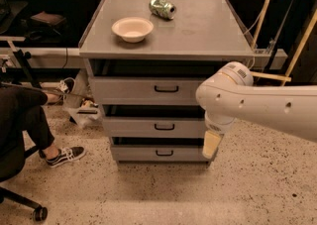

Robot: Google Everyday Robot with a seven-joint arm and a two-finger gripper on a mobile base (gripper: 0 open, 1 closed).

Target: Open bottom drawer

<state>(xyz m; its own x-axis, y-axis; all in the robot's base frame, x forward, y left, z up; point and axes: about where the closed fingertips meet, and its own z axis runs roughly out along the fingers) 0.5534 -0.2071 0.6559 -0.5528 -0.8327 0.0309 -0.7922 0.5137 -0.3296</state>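
**Gripper beside the bottom drawer's right end**

A grey cabinet stands on a speckled floor (247, 189), with three flat drawer fronts stacked under its top surface (198, 35). The bottom drawer (143, 153) is the lowest and narrowest front, just above the floor, with a small black handle (164, 153) at its middle. It looks pushed in, like the middle drawer (133, 127) and top drawer (124, 90) above it.

The white arm (267, 107) comes in from the right edge and bends down in front of the cabinet's right side. The gripper (212, 144) hangs from it as a pale cream piece pointing downward, covering the right end of the bottom drawer's front and well to the right of the handle. Whether it touches the front cannot be told, but it is wide open. It holds nothing that can be seen.

On the surface sit a pale bowl (132, 28) towards the left and a green can (162, 8) lying on its side behind it, apart from the bowl.

At the left, a seated person's dark trouser leg (29, 120) and black shoe (64, 155) are near the cabinet.
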